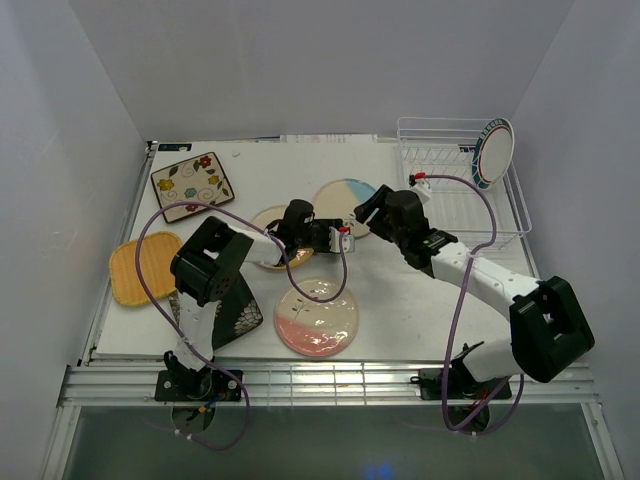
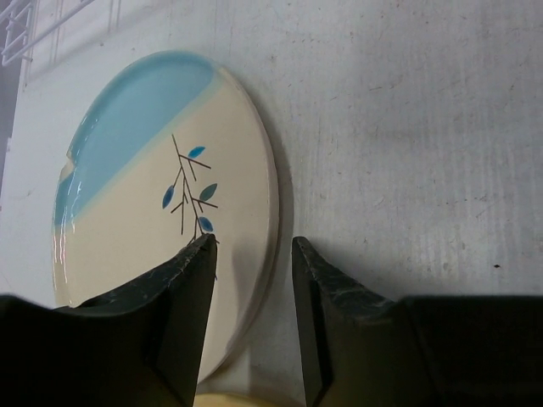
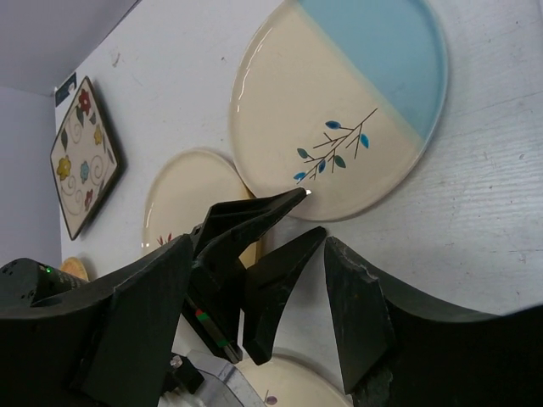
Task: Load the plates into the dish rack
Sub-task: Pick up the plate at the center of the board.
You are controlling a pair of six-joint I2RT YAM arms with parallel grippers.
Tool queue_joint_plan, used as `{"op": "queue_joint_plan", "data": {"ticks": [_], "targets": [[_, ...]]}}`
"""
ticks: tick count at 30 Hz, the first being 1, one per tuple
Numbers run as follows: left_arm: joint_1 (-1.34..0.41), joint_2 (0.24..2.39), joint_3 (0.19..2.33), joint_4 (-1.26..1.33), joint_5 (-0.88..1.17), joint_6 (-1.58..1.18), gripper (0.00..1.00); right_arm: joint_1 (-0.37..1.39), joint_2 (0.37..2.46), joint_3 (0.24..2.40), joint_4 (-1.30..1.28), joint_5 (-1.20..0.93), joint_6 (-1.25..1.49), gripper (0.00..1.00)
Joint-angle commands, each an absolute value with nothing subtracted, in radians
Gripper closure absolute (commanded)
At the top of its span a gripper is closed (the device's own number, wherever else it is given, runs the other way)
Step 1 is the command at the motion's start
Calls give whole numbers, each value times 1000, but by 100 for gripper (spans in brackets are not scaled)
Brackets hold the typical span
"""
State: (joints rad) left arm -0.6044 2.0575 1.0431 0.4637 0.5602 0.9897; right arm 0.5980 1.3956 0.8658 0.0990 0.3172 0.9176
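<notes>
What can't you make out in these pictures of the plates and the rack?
- Black floral plate: top view, mostly under the left arm.
- Cream round plate: top view, half covered by the left arm.
- Blue-half plate, near rim: left wrist view, behind the left tool; contact unclear.
- Dish rack tines: top view, too thin to count.

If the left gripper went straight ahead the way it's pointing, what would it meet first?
Probably the blue-and-cream plate: the left gripper straddles its near rim with jaws apart, though the height above it is unclear.
</notes>
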Motion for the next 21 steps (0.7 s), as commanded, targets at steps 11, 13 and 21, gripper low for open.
{"op": "queue_joint_plan", "data": {"ticks": [11,13,21], "targets": [[-621,2106,1084,368,564,996,53,601,1264,773,164,413,1018,31],[-623,2108,1089,353,575,993,54,601,1244,756,163,431,1029,31],[-629,2140,1137,250,580,1003,69,601,1192,715,158,474,1083,30]]}}
